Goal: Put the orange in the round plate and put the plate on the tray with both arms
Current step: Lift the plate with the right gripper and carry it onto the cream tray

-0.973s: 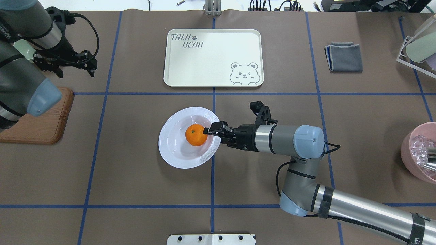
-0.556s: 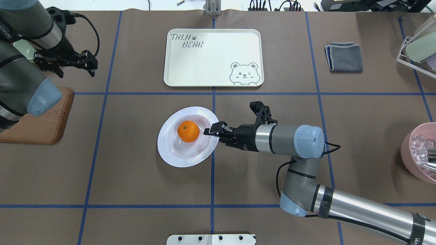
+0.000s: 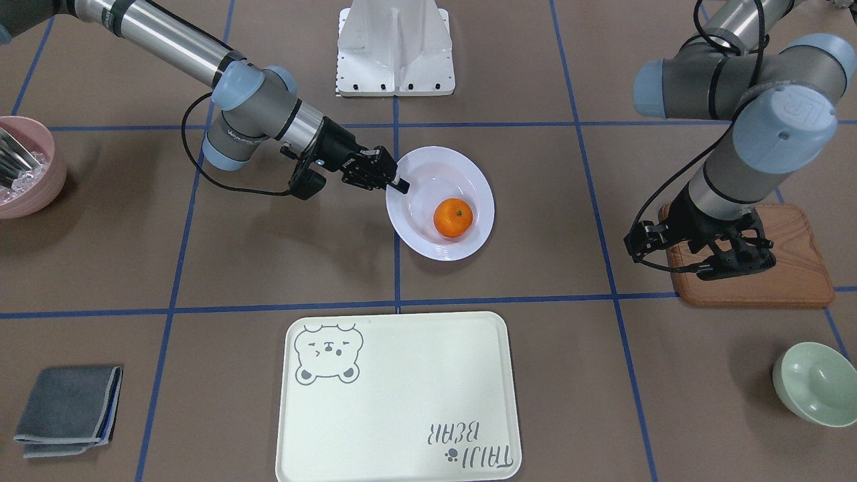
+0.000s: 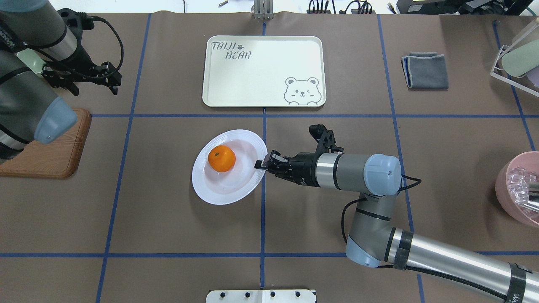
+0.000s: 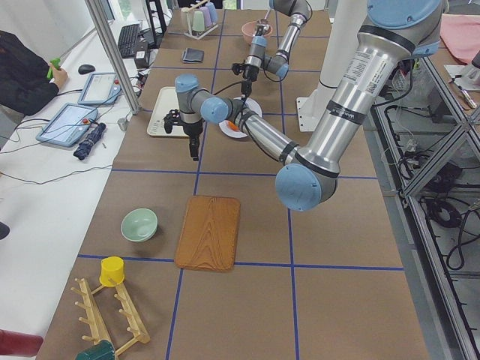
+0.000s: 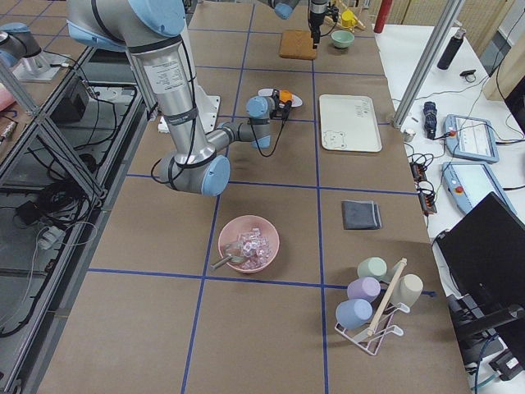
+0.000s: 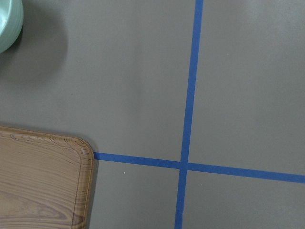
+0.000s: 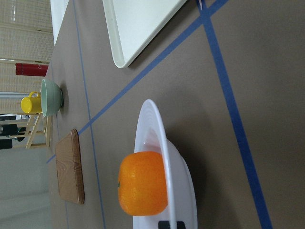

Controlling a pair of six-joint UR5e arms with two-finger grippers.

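The orange (image 4: 221, 159) lies inside the round plate (image 4: 236, 185), toward its left side, away from my right gripper. The white plate sits mid-table and looks slightly tilted. My right gripper (image 4: 260, 164) comes in low from the right and is shut on the plate's right rim (image 3: 400, 184). In the right wrist view the plate (image 8: 183, 181) shows edge-on with the orange (image 8: 142, 183) in it. The cream tray (image 4: 261, 71) lies beyond the plate with nothing on it. My left gripper (image 4: 93, 86) hangs open over the table at far left, well away from the plate.
A brown wooden board (image 4: 54, 155) lies under the left arm, with a pale green bowl (image 3: 813, 385) beyond it. A folded grey cloth (image 4: 425, 70) is at back right, a pink bowl (image 4: 520, 189) at the right edge, and a cup rack (image 4: 516, 59) at the far right corner.
My right gripper stayed at the plate's rim and shut on it. The plate shifted left and the orange rolled left in it. The left arm barely moved.
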